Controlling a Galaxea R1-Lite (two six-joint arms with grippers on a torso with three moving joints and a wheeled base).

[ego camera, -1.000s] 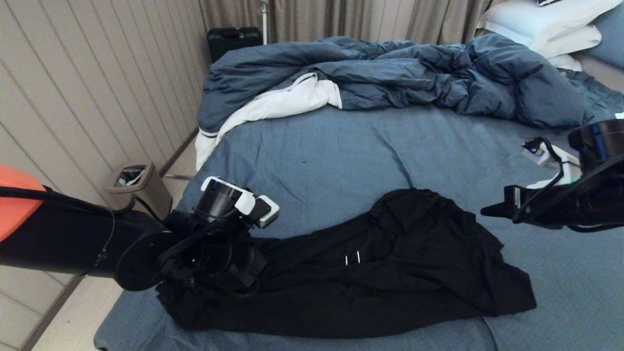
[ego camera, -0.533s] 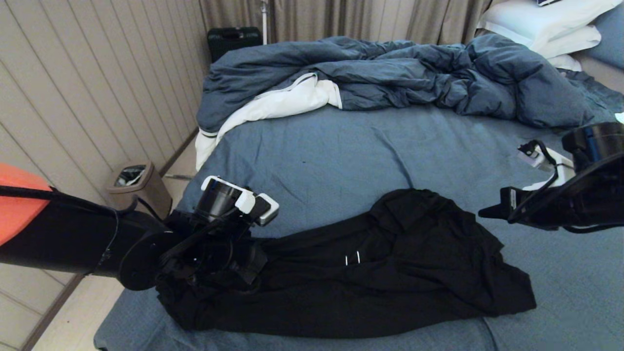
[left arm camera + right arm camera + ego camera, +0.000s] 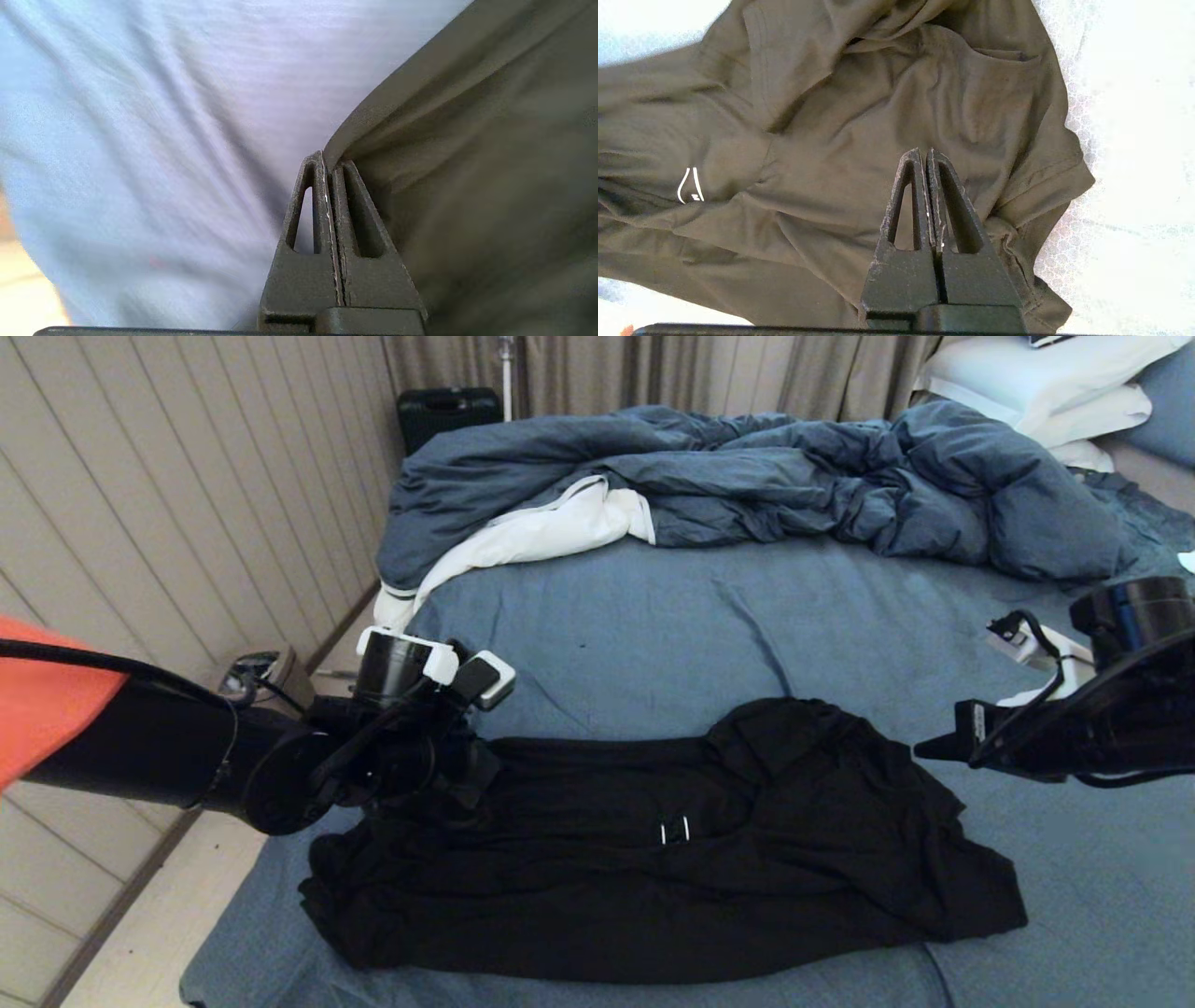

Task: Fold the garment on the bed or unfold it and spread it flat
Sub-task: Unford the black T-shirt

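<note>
The black garment (image 3: 653, 859) lies crumpled across the near edge of the bed (image 3: 653, 616), its long axis running left to right. Only the left wrist view shows the left gripper (image 3: 329, 161) with fingers pressed together on the garment's edge; the right gripper (image 3: 924, 156) hangs above the cloth, fingers together and empty. Since a second ago, the left end has been drawn farther from the robot, spreading the cloth wider.

I have open sheet on the bed (image 3: 653, 635) between the garment (image 3: 653, 859) and the heaped duvet (image 3: 747, 485), enough for either arm to pass. On my left a wall (image 3: 140, 523) and bin (image 3: 266, 667) hem in the bedside.
</note>
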